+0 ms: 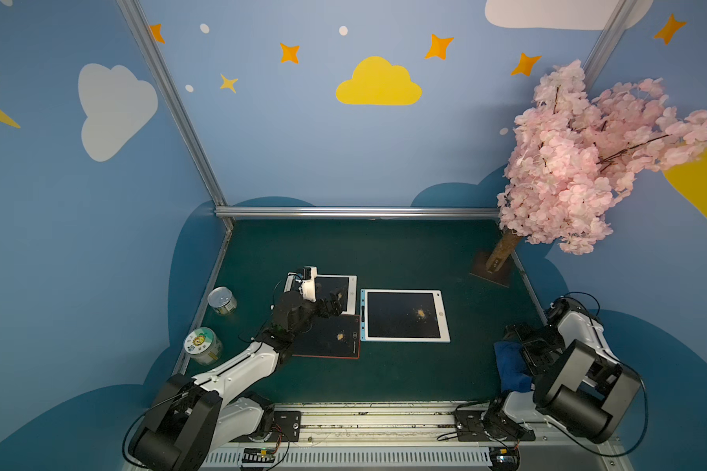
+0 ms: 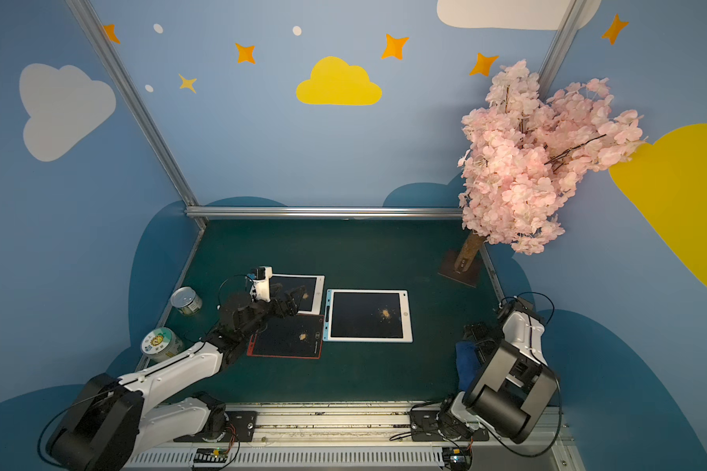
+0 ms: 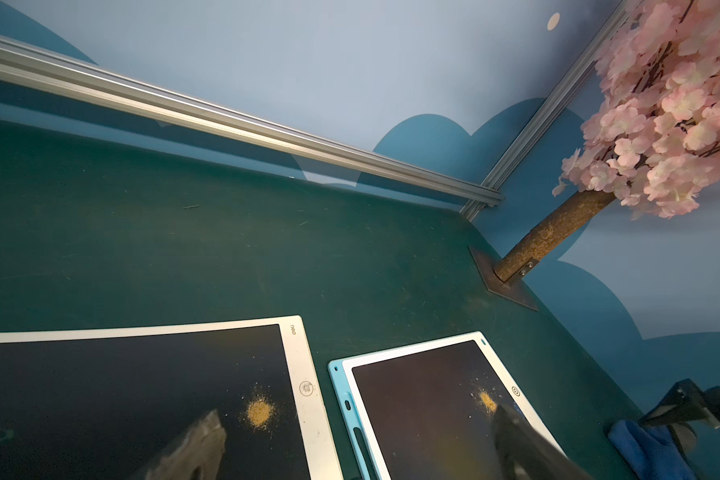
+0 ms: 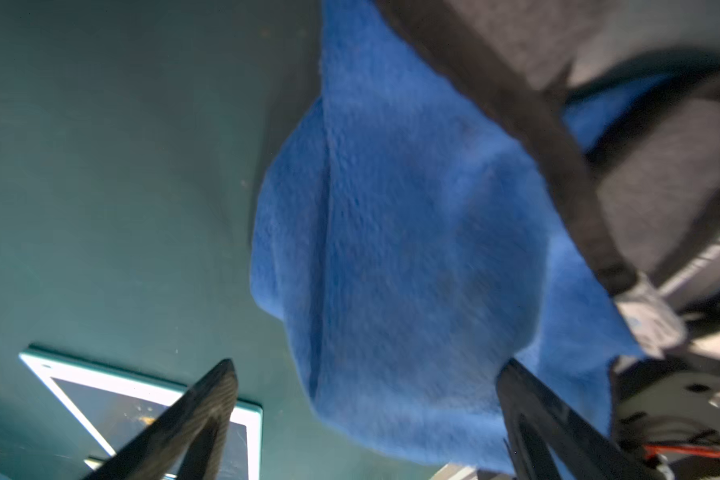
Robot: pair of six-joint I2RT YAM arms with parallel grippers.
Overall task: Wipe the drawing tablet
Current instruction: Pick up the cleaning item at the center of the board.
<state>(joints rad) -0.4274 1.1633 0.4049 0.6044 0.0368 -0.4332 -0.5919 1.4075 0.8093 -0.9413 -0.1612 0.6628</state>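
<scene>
The right gripper point(image 4: 366, 365) is standing with its jaws wide apart, one finger on either side of the near edge of the blue cloth point(image 4: 391, 249), which is lying crumpled on the green mat point(image 1: 384, 253) close to that arm's base; nothing is being pinched yet. The left gripper point(image 3: 358, 413) is likewise hanging open and empty, hovering above the white-framed tablet point(image 3: 100, 395). By my reading the task is only beginning: the cloth is not yet being lifted, and no screen is looking wiped. Each of the three tablets is carrying a small heap of yellow powder point(image 3: 260, 411). They are lying flat near the middle of the mat: the white-framed one farthest back, the red-edged tablet point(image 1: 327, 338) just in front of it, and the blue-edged tablet point(image 1: 405, 316) just beside both, nearest the cloth. Which of them is meant I cannot tell. Picking up the cloth, carrying it over and sweeping off the powder are all remaining. The left arm is stretching across the red-edged tablet and would be hindering a wipe there; the blue-edged one is lying unobstructed. Two tins point(image 1: 222, 300) are standing well apart at the left edge, and a blossom tree point(image 1: 588, 163) is leaning from the far right corner.
</scene>
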